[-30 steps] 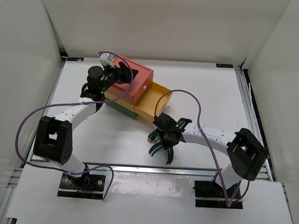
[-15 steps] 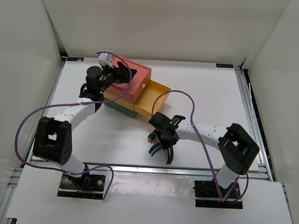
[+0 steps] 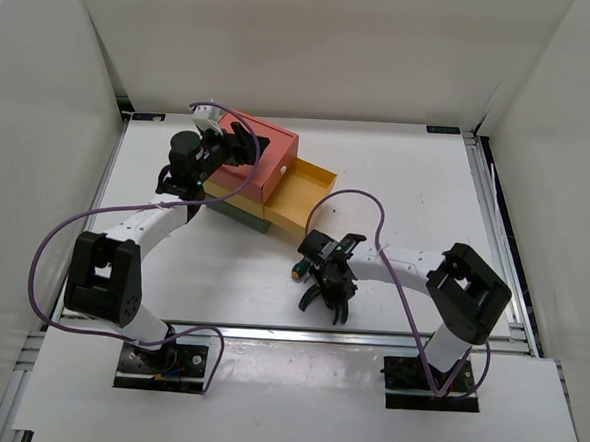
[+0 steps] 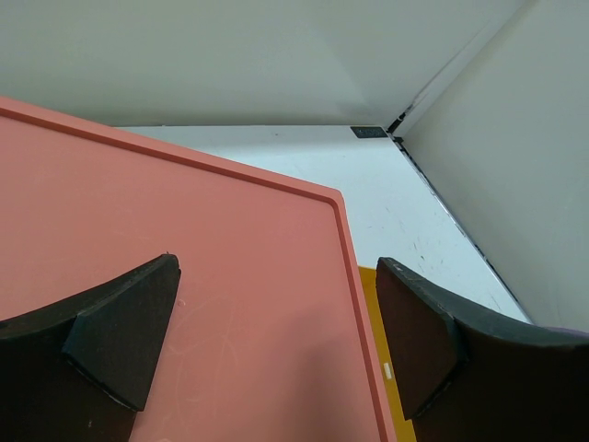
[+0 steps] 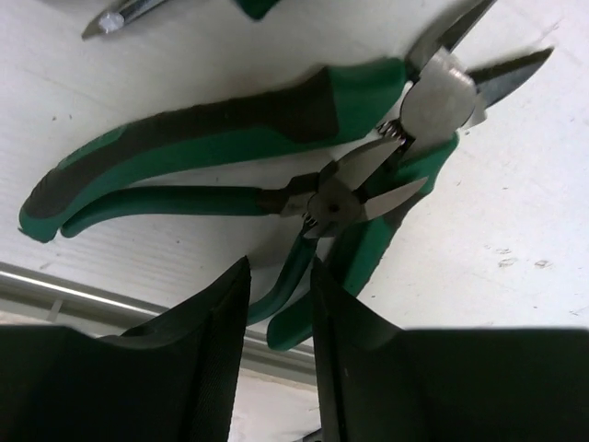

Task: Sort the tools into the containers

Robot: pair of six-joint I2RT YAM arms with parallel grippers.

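The containers are a stack: a salmon-red top box point(image 3: 263, 164), a yellow middle drawer point(image 3: 301, 196) pulled out to the right, and a dark green bottom box point(image 3: 240, 216). My left gripper point(image 3: 241, 146) is open and empty just above the red lid point(image 4: 184, 230), with the yellow drawer point(image 4: 373, 350) at its right finger. My right gripper point(image 3: 333, 288) is down on the green-handled pliers point(image 3: 322, 303). In the right wrist view its fingers point(image 5: 281, 267) are almost together around one thin handle of the small pliers point(image 5: 331, 198), which lie across larger pliers point(image 5: 230, 129). The wrench is out of view.
An orange-handled screwdriver point(image 3: 298, 271) lies just left of the pliers, and a silver screwdriver tip point(image 5: 115, 18) shows at the top of the right wrist view. The table's metal front rail point(image 3: 298, 331) runs close in front of the pliers. White walls enclose the table.
My right gripper moved toward the near edge and down onto the pliers, whose handles now look drawn closer together. The left arm barely moved.
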